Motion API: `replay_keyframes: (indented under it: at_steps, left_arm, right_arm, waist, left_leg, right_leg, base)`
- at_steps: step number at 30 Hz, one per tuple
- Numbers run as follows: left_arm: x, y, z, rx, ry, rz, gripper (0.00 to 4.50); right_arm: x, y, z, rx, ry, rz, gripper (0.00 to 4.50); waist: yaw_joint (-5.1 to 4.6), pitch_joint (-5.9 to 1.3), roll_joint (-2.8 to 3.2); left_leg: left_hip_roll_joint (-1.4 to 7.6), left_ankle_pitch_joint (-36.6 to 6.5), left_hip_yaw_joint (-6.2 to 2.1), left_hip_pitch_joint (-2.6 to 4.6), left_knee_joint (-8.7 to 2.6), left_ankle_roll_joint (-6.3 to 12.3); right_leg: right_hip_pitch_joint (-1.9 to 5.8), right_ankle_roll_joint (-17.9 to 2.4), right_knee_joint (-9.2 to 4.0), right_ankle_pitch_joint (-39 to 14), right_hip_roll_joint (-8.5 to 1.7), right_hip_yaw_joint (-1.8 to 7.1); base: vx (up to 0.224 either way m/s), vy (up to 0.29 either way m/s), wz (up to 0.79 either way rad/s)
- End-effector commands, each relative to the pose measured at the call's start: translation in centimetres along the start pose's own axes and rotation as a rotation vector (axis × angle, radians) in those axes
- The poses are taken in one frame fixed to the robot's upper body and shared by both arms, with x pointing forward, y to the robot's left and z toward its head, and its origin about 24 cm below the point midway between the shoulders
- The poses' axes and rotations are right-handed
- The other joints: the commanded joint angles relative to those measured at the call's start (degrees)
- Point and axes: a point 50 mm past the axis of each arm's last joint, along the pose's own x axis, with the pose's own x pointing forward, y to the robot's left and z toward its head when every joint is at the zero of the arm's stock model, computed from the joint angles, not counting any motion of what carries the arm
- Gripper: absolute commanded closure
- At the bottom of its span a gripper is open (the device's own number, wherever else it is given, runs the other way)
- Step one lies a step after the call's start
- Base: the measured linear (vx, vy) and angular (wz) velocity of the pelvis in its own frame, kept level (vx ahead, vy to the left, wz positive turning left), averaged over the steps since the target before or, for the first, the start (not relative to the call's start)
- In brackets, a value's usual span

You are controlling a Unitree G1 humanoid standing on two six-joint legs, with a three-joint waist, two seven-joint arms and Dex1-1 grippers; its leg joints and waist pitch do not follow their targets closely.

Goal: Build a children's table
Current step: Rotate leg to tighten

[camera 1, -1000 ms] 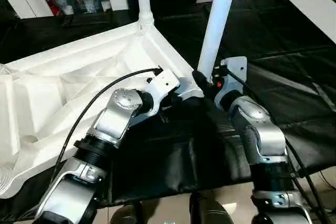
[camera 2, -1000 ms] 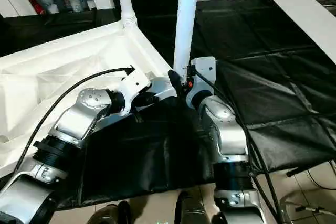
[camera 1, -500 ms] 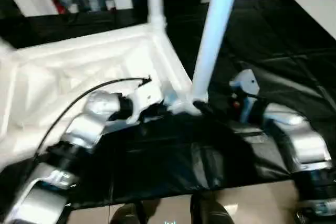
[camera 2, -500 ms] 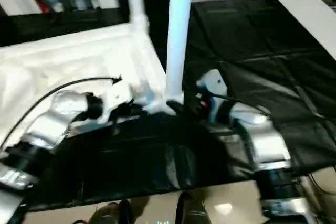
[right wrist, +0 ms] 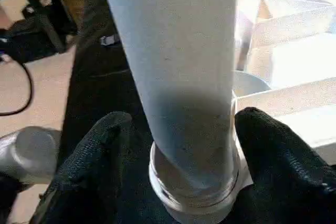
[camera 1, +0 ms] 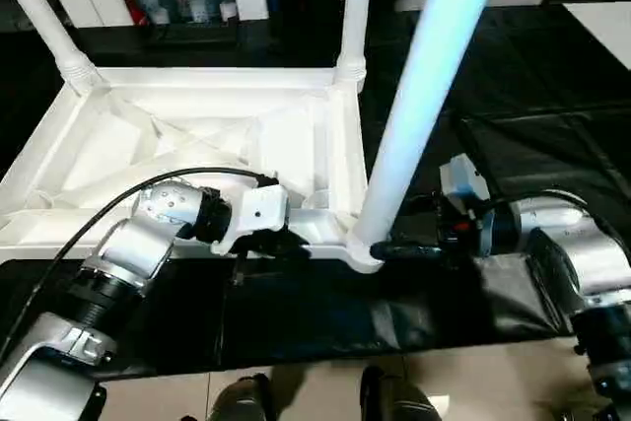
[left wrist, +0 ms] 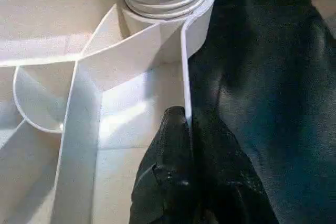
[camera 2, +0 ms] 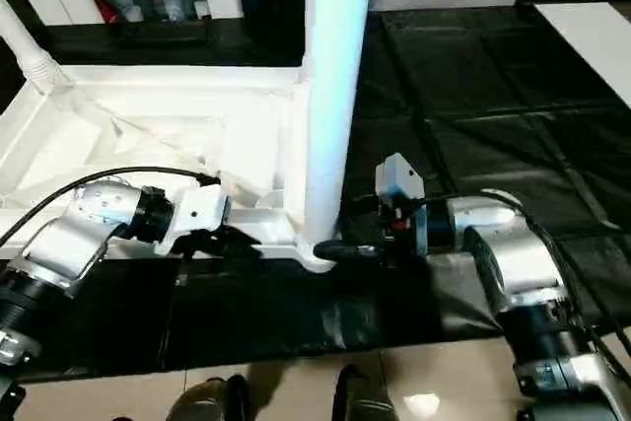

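Note:
The children's table lies upside down, its ribbed white top (camera 1: 197,135) on the black sheet. Two legs stand in the far corner sockets (camera 1: 39,7) (camera 1: 357,7). A third leg (camera 1: 424,96) rises from the near right corner socket. My left gripper (left wrist: 184,116) is shut on the near rim wall (left wrist: 185,66) of the top, a little left of that socket. My right gripper (right wrist: 184,129) reaches in from the right at the base of the near leg (right wrist: 178,51). Its fingers (right wrist: 100,150) stand open on either side of the leg, with a small gap on one side.
The black sheet-covered work surface (camera 1: 532,96) stretches to the right and behind. A white cabinet with an open shelf (camera 1: 177,7) stands at the back, and a white board (camera 1: 601,22) lies at the far right. The sheet's front edge drops to the floor (camera 1: 315,391).
The table top has turned on the sheet, so it shows more squarely. My right forearm has moved out to the right of the near leg. The left gripper stays on the rim.

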Motion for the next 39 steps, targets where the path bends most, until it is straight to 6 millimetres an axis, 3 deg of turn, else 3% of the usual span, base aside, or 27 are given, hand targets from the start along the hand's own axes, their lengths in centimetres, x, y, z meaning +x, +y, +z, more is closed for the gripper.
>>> replay_keyframes:
  at_steps: [1, 3, 10, 16, 20, 22, 24, 25, 26, 28, 29, 31, 33, 36, 39]
  left_arm:
    - [0.3, -0.1, 0.9, 0.065, -0.003, -0.056, 4.5]
    - [0.4, -0.1, 0.8, 0.068, -0.002, -0.057, 4.5]
    - [0.3, 0.0, 0.7, 0.064, -0.001, -0.05, 4.5]
    - [0.3, 0.1, 0.7, 0.045, -0.011, -0.039, 4.5]
    - [0.7, 0.5, 1.0, 0.002, -0.021, 0.043, 4.5]
    - [1.0, 1.1, 1.3, -0.036, -0.03, 0.114, 4.5]
    - [1.3, 1.7, 1.7, -0.076, -0.048, 0.183, 4.5]
    - [1.6, 2.2, 2.1, -0.092, -0.056, 0.229, 4.5]
    - [1.9, 2.6, 2.4, -0.11, -0.063, 0.28, 4.5]
    - [2.1, 3.1, 2.8, -0.132, -0.071, 0.322, 4.5]
    - [2.3, 3.3, 3.0, -0.147, -0.075, 0.345, 4.5]
    - [2.9, 4.1, 3.6, -0.195, -0.093, 0.425, 4.5]
    - [3.9, 4.9, 4.5, -0.263, -0.112, 0.534, 4.5]
    - [4.8, 5.1, 5.2, -0.283, -0.115, 0.568, 4.5]
    - [4.8, 5.1, 5.2, -0.272, -0.099, 0.568, 4.5]
  right_arm:
    - [0.0, -0.1, 0.5, -0.004, -0.003, 0.044, 1.59]
    - [0.0, -0.1, 0.5, 0.0, 0.001, 0.064, 1.81]
    - [0.1, 0.0, 0.3, 0.005, 0.015, 0.096, 2.47]
    - [0.5, 0.5, 0.1, 0.039, 0.004, 0.129, 2.57]
    - [2.0, 0.9, 0.3, 0.096, -0.056, 0.032, 2.59]
    - [3.0, 0.4, 0.3, 0.125, -0.063, -0.094, 2.59]
    - [4.0, 0.0, 0.5, 0.153, -0.078, -0.189, 2.59]
    - [4.7, -0.3, 0.7, 0.174, -0.1, -0.25, 2.59]
    - [5.4, -0.5, 1.0, 0.201, -0.125, -0.308, 2.59]
    - [6.0, -0.7, 1.2, 0.215, -0.131, -0.359, 2.59]
    - [6.9, -0.8, 1.4, 0.227, -0.13, -0.4, 2.59]
    - [8.1, -1.2, 1.8, 0.261, -0.136, -0.498, 2.59]
    - [10.0, -1.9, 2.4, 0.333, -0.157, -0.645, 2.59]
    - [11.1, -1.9, 3.4, 0.327, -0.21, -0.694, 2.59]
    - [10.8, -1.8, 3.3, 0.329, -0.225, -0.674, 1.89]
  waist:
    - [-0.24, -4.67, -0.96]
    - [-0.29, -4.69, -1.17]
    - [-0.1, -4.98, -1.05]
    - [-0.06, -4.92, -0.91]
    - [0.12, -4.84, -0.96]
    - [-0.31, -4.57, -0.88]
    - [-0.65, -4.28, -0.75]
    - [-1.0, -4.14, -0.91]
    - [-1.37, -4.05, -0.82]
    - [-2.21, -4.02, -0.86]
    - [-2.54, -4.08, -0.59]
    - [-3.38, -4.18, -0.59]
    - [-4.03, -4.25, -0.35]
    - [-4.11, -4.48, -0.26]
    - [-4.07, -4.95, -0.09]
  left_leg:
    - [2.61, -15.56, -1.15, 1.44, -4.02, 4.23]
    - [2.64, -14.79, -1.16, 1.24, -4.03, 4.6]
    - [2.73, -12.33, -1.03, 1.11, -3.9, 5.67]
    - [2.7, -13.12, -1.05, 1.16, -3.92, 5.37]
    - [2.78, -13.14, -1.05, 1.2, -4.07, 5.06]
    - [2.57, -14.41, -1.24, 0.96, -4.25, 4.03]
    - [2.3, -16.44, -1.36, 1.41, -4.23, 2.51]
    - [2.02, -17.2, -1.64, 1.15, -4.25, 1.84]
    - [1.99, -18.02, -1.75, 1.38, -4.27, 1.25]
    - [1.79, -18.85, -1.98, 1.13, -4.28, 0.66]
    - [1.72, -19.15, -2.23, 0.94, -4.38, 0.92]
    - [1.78, -18.95, -2.24, 0.67, -4.48, 1.03]
    - [1.6, -18.86, -2.08, 0.98, -4.28, 0.74]
    - [1.54, -18.19, -2.02, 0.99, -4.3, 1.59]
    - [1.78, -15.16, -1.63, 0.77, -4.26, 3.67]
  right_leg:
    - [3.42, -11.02, -4.4, -27.97, -2.85, 2.51]
    - [3.47, -10.96, -4.27, -27.2, -2.79, 2.49]
    - [3.58, -12.69, -3.67, -22.19, -2.72, 2.54]
    - [3.61, -12.48, -3.82, -23.76, -2.76, 2.5]
    - [3.5, -12.26, -3.93, -23.98, -2.69, 2.54]
    - [3.53, -11.44, -4.11, -26.52, -2.68, 2.39]
    - [3.08, -9.36, -4.83, -31.91, -2.75, 2.28]
    - [3.24, -7.76, -5.1, -35.39, -2.85, 2.03]
    - [2.93, -6.44, -5.56, -37.76, -2.82, 1.91]
    - [2.99, -5.2, -5.72, -38.88, -2.72, 1.6]
    - [3.23, -4.77, -5.77, -38.78, -2.81, 1.4]
    - [3.19, -5.32, -5.64, -36.4, -2.67, 1.36]
    - [2.8, -6.24, -5.84, -34.65, -2.52, 1.32]
    - [3.01, -6.57, -5.88, -32.27, -2.54, 1.34]
    - [3.47, -10.14, -4.78, -21.19, -2.23, 1.82]
  base:
    - [0.0, 0.0, 0.0]
    - [0.0, 0.0, 0.0]
    - [0.0, 0.0, 0.0]
    - [0.0, 0.0, 0.0]
    - [0.0, 0.0, 0.0]
    - [0.0, 0.0, 0.0]
    - [0.0, 0.0, 0.0]
    - [0.0, 0.0, 0.0]
    - [0.0, 0.0, 0.0]
    - [0.0, 0.0, 0.0]
    - [0.0, 0.0, 0.0]
    - [0.0, 0.0, 0.0]
    - [0.0, 0.0, 0.0]
    - [0.0, 0.0, 0.0]
    - [0.0, 0.0, 0.0]
